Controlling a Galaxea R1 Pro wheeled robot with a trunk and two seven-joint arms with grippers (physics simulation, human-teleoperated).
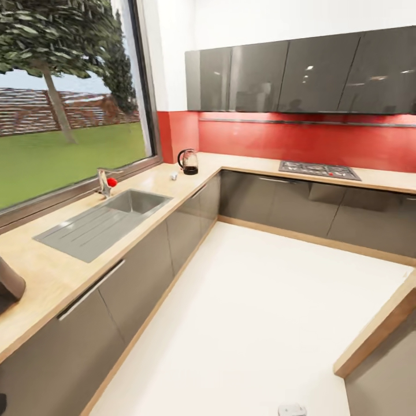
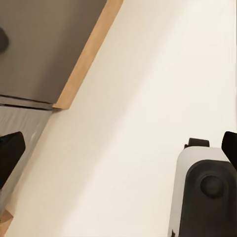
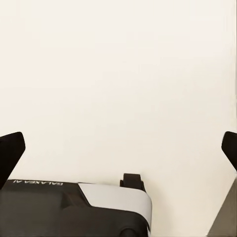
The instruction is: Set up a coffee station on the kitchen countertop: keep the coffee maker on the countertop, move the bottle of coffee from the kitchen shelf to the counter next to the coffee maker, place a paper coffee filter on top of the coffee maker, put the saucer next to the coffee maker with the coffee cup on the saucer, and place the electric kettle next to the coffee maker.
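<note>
The electric kettle (image 1: pixel 188 162), clear glass with a dark lower half and black handle, stands in the far corner of the kitchen countertop (image 1: pixel 52 271). A tiny white item (image 1: pixel 173 175) lies on the counter just in front of it; it is too small to identify. A dark rounded object (image 1: pixel 7 286), cut off by the picture's left edge, rests on the near counter. My left gripper (image 2: pixel 118 153) hangs open over the pale floor with nothing between its fingers. My right gripper (image 3: pixel 118 150) is open too, also above bare floor.
A steel sink (image 1: pixel 104 222) with a red-knobbed tap (image 1: pixel 108 182) is set into the counter under the window. A gas hob (image 1: pixel 319 169) lies on the far counter below grey wall cabinets. The wooden island's corner (image 1: pixel 375 335) juts in at the near right. White floor spreads between them.
</note>
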